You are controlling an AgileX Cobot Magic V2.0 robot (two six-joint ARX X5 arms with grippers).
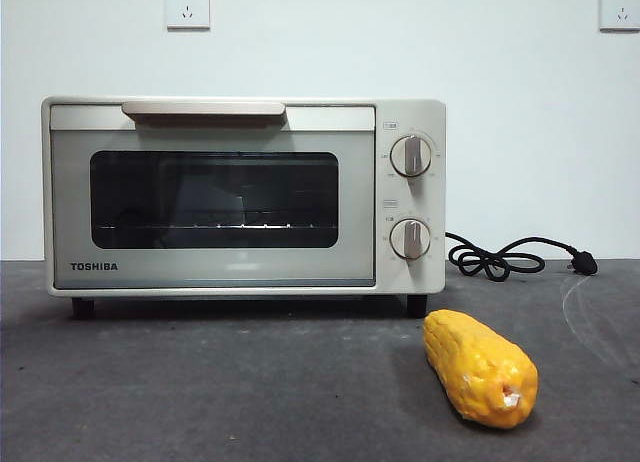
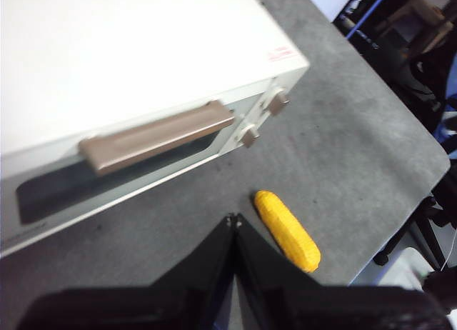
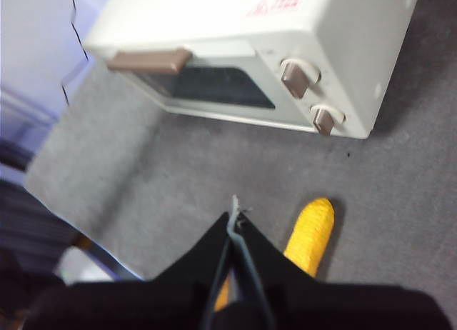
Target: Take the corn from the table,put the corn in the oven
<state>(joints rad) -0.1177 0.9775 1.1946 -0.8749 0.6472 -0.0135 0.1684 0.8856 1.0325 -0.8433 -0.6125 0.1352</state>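
Corn [image 1: 481, 368] lies flat on the table [image 1: 200, 382], in front of the oven [image 1: 243, 195] and off toward its knob side, well apart from the door. Pale stub end points toward the front camera, tapered end back toward the oven. Nothing is touching it.

Oven door is closed; beige handle [image 1: 203, 109] runs along the top edge, wire rack visible through the glass. Cord [image 1: 510, 257] is coiled on the table beside the oven, clear of the corn.

Left gripper [image 2: 234, 219] hangs above the table in front of the door, jaws pressed together, holding nothing; corn [image 2: 287, 230] sits well below its tips. Right gripper [image 3: 235, 212] also hovers high, jaws together and empty, with the corn [image 3: 310, 236] partly hidden behind its jaw.

Step, by my read: pre-grasp, nothing started. Door is closed, so it has to come down before the corn can go in. Next move likely needs one arm to open its jaws, hook the handle and pull the door down; the other to open, drop over the cob's middle across its width and close. The cob looks glossy and rounded, so an off-centre pinch may let it roll or slip.
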